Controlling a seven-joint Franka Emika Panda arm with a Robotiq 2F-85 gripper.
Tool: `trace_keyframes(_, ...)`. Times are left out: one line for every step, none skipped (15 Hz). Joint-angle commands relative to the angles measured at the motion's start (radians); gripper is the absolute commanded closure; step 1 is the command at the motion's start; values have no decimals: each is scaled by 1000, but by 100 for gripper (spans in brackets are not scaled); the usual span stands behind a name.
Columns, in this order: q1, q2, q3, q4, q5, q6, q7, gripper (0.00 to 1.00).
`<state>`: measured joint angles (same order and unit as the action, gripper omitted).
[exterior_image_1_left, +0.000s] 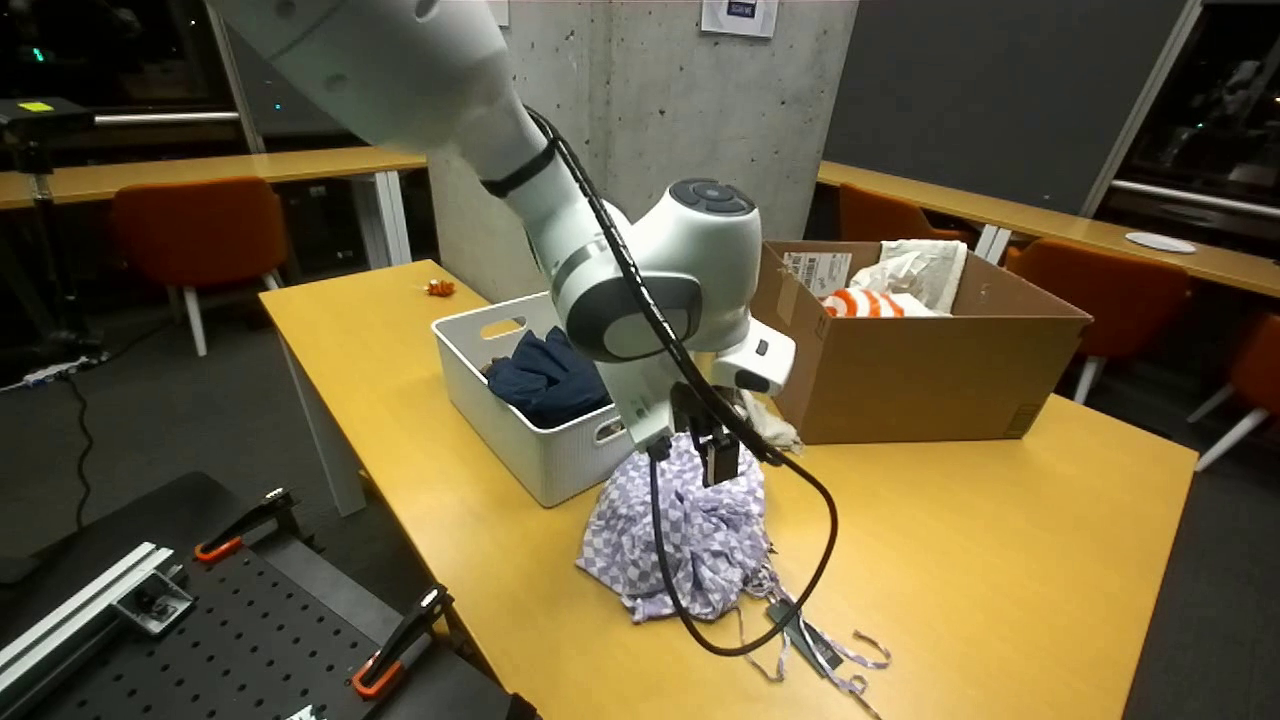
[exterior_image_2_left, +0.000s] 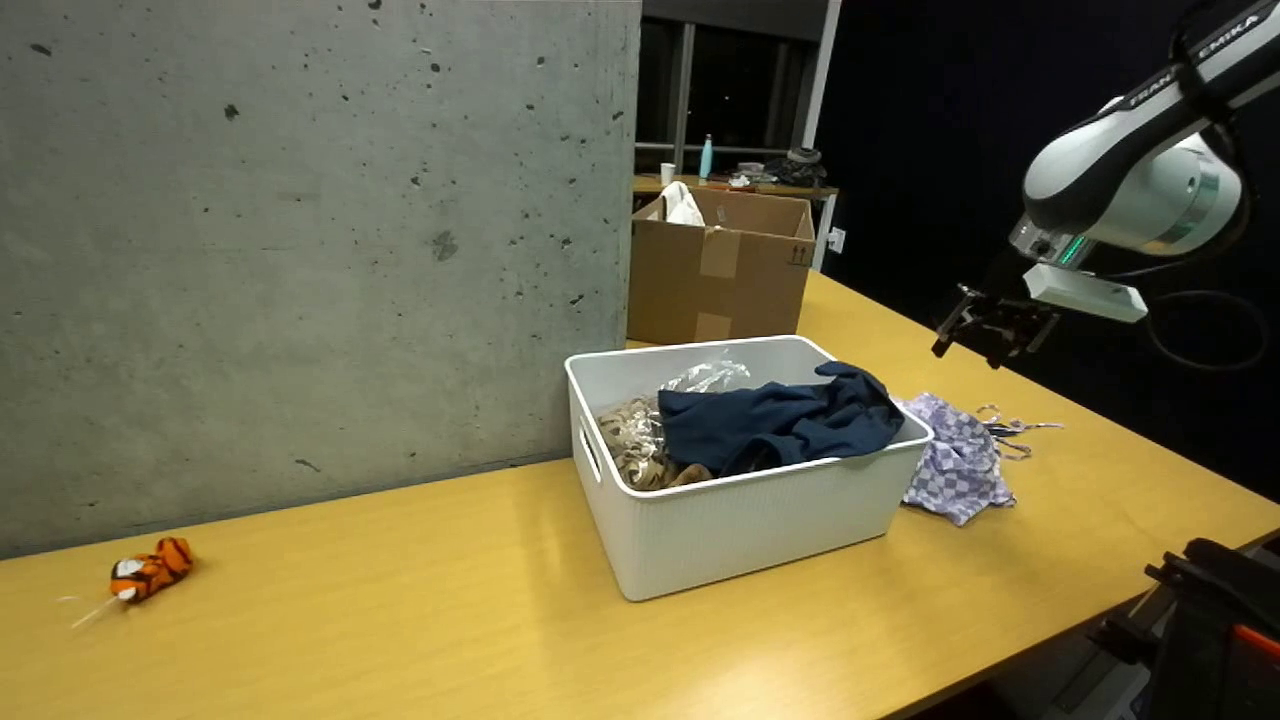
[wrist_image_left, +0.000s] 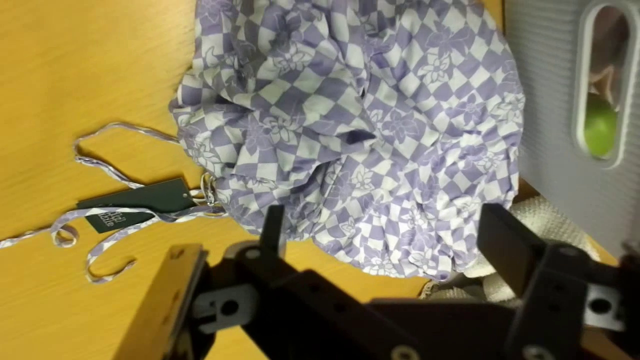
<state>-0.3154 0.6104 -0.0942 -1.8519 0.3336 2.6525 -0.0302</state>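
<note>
Gaping wide, the gripper hovers above crumpled, checkered lilac cloth beside a ribbed basket.

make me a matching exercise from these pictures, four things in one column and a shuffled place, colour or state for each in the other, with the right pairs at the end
Column one
1. checked cloth
2. dark blue cloth
3. gripper
4. tag

Column two
A. in the white bin
B. dark, with pale lettering
C. purple and white
D. spread open, holding nothing

Right pairs: 1-C; 2-A; 3-D; 4-B
</note>
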Motion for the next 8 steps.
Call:
trace_keyframes(19, -165, -22, -143, -40, -47, 24, 0)
trace_keyframes(21, -192, -25, -162, -44, -61, 26, 0)
trace_keyframes(24, -213, -28, -177, -48, -74, 28, 0)
trace_keyframes(26, -231, -30, -190, -50, -80, 29, 0)
trace_keyframes(27, -246, -32, -204, -52, -84, 29, 0)
trace_keyframes(29, -259, -32, -215, -53, -90, 28, 0)
trace_keyframes(31, -270, -35, -225, -57, -92, 30, 0)
trace_keyframes(35, -276, -37, -232, -62, -96, 36, 0)
